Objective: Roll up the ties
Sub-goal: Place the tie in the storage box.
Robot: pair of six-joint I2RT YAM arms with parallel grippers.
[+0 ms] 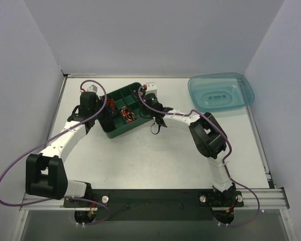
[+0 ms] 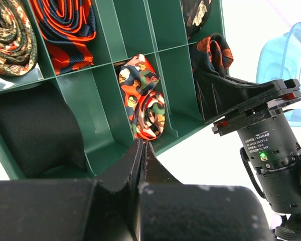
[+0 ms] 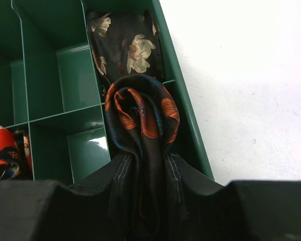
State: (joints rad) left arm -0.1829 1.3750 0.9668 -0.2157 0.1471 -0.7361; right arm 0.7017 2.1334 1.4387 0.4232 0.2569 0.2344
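Observation:
A green divided tray holds rolled ties. My right gripper is shut on a rolled dark navy tie with orange pattern, holding it over a compartment at the tray's right edge; the same tie shows in the left wrist view. A red patterned rolled tie lies in a middle compartment, just ahead of my left gripper, which is shut and empty at the tray's near wall. From above, the left gripper is at the tray's left side and the right gripper at its right side.
Other compartments hold a dark tie with cream flowers, a red and navy striped tie, a paisley tie and a black bundle. A clear blue lid lies at the back right. White walls surround the table.

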